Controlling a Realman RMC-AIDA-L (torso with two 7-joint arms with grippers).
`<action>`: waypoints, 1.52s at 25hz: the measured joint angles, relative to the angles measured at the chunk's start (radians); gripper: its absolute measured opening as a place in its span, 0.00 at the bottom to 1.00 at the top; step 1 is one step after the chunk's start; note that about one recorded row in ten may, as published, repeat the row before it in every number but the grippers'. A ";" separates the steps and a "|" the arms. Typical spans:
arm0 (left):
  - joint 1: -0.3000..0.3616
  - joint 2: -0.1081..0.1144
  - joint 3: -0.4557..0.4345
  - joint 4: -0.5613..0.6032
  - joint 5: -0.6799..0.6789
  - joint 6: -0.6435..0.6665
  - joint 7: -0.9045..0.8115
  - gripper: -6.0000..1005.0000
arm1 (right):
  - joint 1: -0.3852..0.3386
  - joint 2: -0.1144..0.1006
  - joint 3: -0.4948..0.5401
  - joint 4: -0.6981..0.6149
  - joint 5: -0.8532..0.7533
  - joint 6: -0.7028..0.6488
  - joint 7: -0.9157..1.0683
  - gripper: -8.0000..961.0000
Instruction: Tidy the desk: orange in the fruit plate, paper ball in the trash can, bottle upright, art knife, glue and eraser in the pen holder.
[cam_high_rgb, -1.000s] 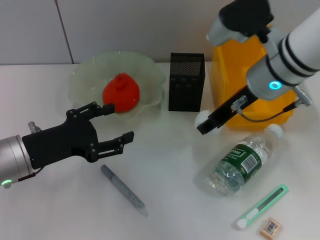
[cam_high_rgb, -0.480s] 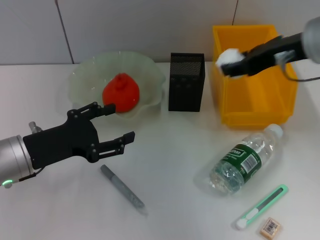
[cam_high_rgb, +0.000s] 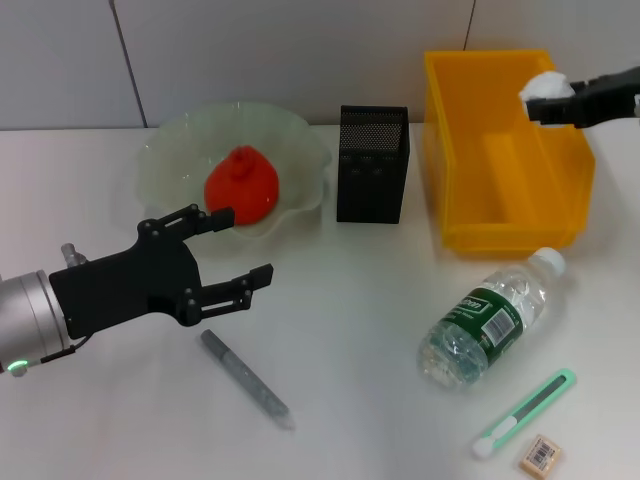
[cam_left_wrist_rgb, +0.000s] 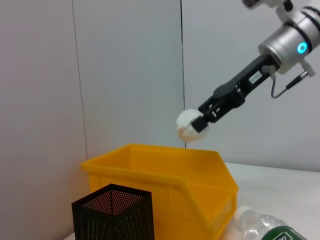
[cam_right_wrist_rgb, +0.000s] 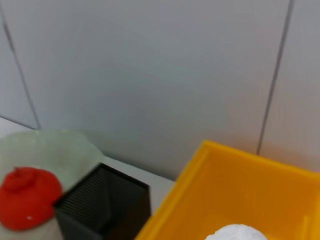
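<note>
Yellow bin (cam_high_rgb: 505, 160) sits at the table's far right edge, right gripper (cam_high_rgb: 560, 100) pinching the paper ball (cam_high_rgb: 545, 86) above its right rim. Orange (cam_high_rgb: 241, 183) rests in the plate (cam_high_rgb: 165, 160); left gripper (cam_high_rgb: 225, 250) hovers spread open nearby.

We see a white table (cam_high_rgb: 350, 300). Along its back edge sit the fruit plate (cam_high_rgb: 165, 165), the pen holder (cam_high_rgb: 372, 178) and the trash can (cam_high_rgb: 465, 200). Nearer the front lie a grey pen (cam_high_rgb: 245, 378), the bottle (cam_high_rgb: 485, 320), the art knife (cam_high_rgb: 525, 412) and the eraser (cam_high_rgb: 542, 453).
</note>
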 joint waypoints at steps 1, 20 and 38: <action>0.000 0.000 0.001 0.000 0.000 0.000 0.000 0.83 | 0.000 0.000 0.003 -0.021 0.000 0.018 -0.013 0.57; -0.003 -0.002 0.002 0.005 0.000 -0.001 -0.009 0.83 | 0.059 -0.020 0.002 -0.165 -0.007 0.098 -0.084 0.69; 0.001 0.000 -0.005 0.005 0.000 -0.001 -0.009 0.83 | -0.078 -0.019 0.010 -0.117 0.414 0.071 -0.366 0.82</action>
